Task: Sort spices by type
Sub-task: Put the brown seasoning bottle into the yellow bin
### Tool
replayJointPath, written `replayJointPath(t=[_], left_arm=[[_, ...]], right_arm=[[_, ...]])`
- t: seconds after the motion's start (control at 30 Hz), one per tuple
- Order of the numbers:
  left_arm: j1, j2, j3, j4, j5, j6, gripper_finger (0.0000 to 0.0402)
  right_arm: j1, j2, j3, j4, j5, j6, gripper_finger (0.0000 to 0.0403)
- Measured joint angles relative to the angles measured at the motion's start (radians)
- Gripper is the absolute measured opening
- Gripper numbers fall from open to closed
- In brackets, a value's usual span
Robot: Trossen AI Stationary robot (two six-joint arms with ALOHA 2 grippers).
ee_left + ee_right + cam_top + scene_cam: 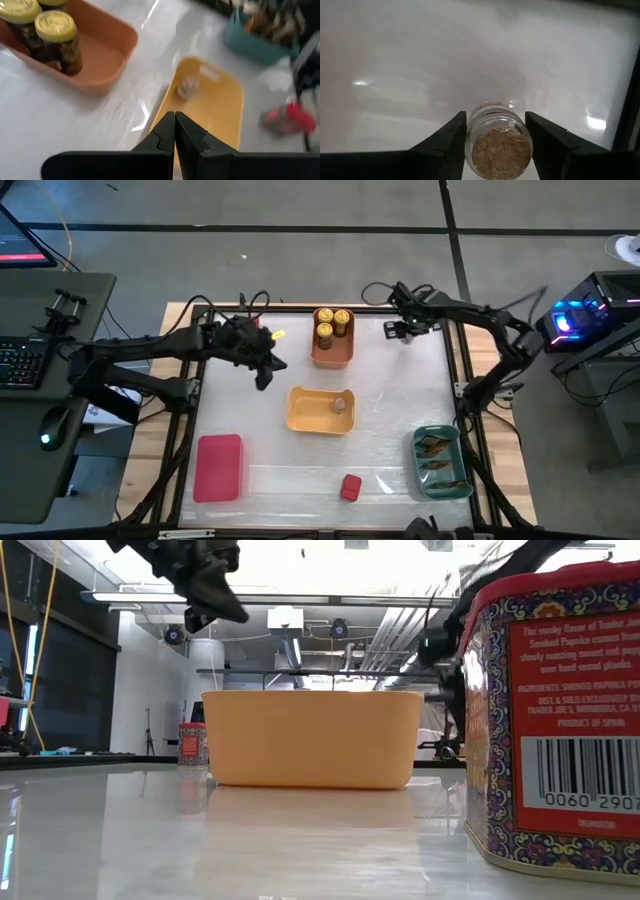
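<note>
My right gripper [497,142] is over the table's far right part [405,330], shut on a short round jar of grey-brown spice [499,142]. My left gripper [174,131] is shut and holds nothing; it hangs above the table [263,372], left of the yellow bin [320,412]. Another short jar [340,405] stands on that bin's floor. Three yellow-lidded jars [333,323] stand in the orange bin [333,352]. Brownish packets [440,460] lie in the teal bin [420,442]. A red tin [350,487] stands on the table near its near edge, and fills the low view's right side [560,710]. My right gripper pinches the short jar between its two fingers [451,142], one on each side of the round wall [472,131]. The jar's clear end, showing the spice, faces the wrist camera. Whether the jar is clear of the table, I cannot tell.
A red bin [220,468] sits at the near left. The orange bin is at the far middle, the yellow bin in the centre, the teal bin at the near right. Bare tabletop lies between the bins and under my right gripper.
</note>
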Motion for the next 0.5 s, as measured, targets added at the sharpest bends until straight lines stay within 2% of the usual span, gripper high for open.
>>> replayJointPath(t=[0.1, 0.23, 0.37, 0.5], left_arm=[[0.0, -0.024, 0.0, -0.095, 0.001, 0.082, 0.0], [-0.001, -0.057, 0.0, -0.183, -0.074, 0.116, 0.0], [0.0, -0.08, 0.0, -0.177, -0.121, 0.131, 0.0], [0.0, -0.084, 0.0, -0.141, -0.125, 0.135, 0.0]], right_arm=[[0.04, -0.086, 0.015, 0.009, -0.024, -0.024, 0.017], [0.153, -0.212, 0.023, 0.138, -0.167, -0.041, 0.017], [0.343, -0.27, 0.023, 0.298, -0.246, 0.006, 0.017], [0.556, -0.253, 0.023, 0.446, -0.278, 0.034, 0.017]])
